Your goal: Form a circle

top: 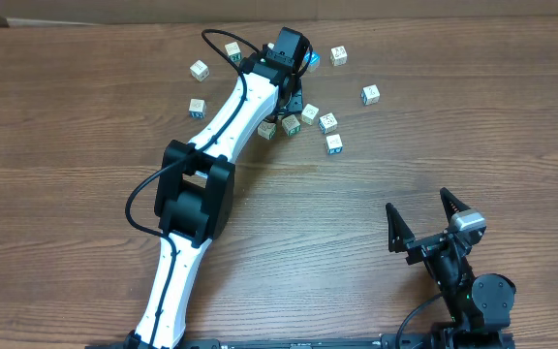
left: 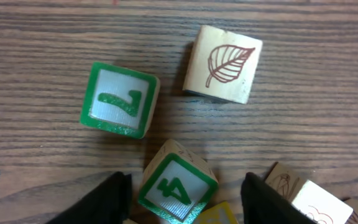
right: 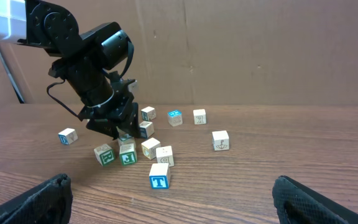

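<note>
Several small printed cubes lie scattered at the far middle of the table, in a loose cluster (top: 310, 112) with outliers (top: 199, 69); no circle shows. My left gripper (top: 294, 97) points down into the cluster. In the left wrist view it (left: 185, 186) stands open astride a green "4" cube (left: 178, 190), with a gap on each side. A green "7" cube (left: 119, 99) and a leaf cube (left: 222, 62) lie just beyond. My right gripper (top: 418, 202) rests open near the front right edge, far from the cubes, with nothing between its fingers (right: 42, 199).
A blue "n" cube (right: 159, 175) is the nearest cube to the right gripper. A yellow cube (left: 216, 214) and pale cubes (left: 309, 199) crowd the left gripper's right finger. The left arm (top: 201, 184) crosses the table diagonally. A cardboard wall stands behind.
</note>
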You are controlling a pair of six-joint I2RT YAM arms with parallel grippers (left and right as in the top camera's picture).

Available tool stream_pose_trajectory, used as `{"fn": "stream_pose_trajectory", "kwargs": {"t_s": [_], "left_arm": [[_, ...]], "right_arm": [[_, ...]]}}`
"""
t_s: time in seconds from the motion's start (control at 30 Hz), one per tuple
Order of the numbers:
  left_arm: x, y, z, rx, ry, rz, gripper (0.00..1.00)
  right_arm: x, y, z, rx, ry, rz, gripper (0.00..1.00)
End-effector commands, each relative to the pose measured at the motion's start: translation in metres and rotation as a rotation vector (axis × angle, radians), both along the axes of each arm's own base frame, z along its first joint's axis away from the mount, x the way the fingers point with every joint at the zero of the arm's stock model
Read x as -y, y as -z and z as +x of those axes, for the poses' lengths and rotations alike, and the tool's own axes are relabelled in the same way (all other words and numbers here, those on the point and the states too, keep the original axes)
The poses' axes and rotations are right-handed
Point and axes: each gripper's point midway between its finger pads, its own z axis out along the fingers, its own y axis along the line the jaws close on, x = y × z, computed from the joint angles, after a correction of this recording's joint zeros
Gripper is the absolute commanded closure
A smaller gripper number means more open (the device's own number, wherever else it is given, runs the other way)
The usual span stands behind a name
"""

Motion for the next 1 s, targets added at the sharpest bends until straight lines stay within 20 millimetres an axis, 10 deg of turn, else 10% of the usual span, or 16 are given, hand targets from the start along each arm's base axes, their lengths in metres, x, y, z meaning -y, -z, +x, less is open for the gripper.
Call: {"fn": "stream_pose_trajectory", "kwargs": {"t_s": [0.0,0.53,0.97], "left_arm": [[-0.007,0.002,0.007,0.018,-0.028,0.022,0.55],[-0.007,0.011,0.007,0.008,-0.028,0.031,0.42],[-0.010,0.020,0.008,0.000,-0.011,0.052,0.61]], "right_arm": [[0.002,0.002,0.001,0.006,0.010,-0.005,0.00],[0.002,0.002,0.001,0.006,0.010,-0.004,0.00],[0.002,0.001,0.001,0.006,0.010,-0.004,0.00]]}}
